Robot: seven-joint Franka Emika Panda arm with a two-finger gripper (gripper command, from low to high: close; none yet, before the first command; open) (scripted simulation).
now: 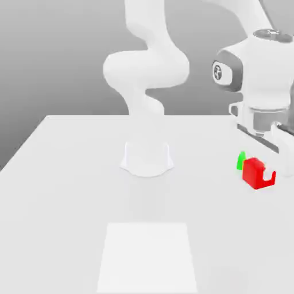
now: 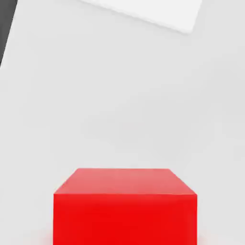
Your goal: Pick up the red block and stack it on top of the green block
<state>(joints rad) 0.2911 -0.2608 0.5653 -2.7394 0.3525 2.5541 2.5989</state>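
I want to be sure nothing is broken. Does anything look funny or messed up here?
Nothing looks broken or spilled. The bright red block sits close to the small bright green block, not on top of it, but that isn't odd.

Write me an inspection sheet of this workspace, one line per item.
Surface: pale, plain table
Job's things: red block at the jaws, not stacked; green block partly hidden behind it in the exterior view
Clutter: one flat white panel, purpose unclear
Gripper: jaws closed on the red block, one finger across its side
Cables: nothing seen
Surroundings: arm base on the table, grey backdrop behind
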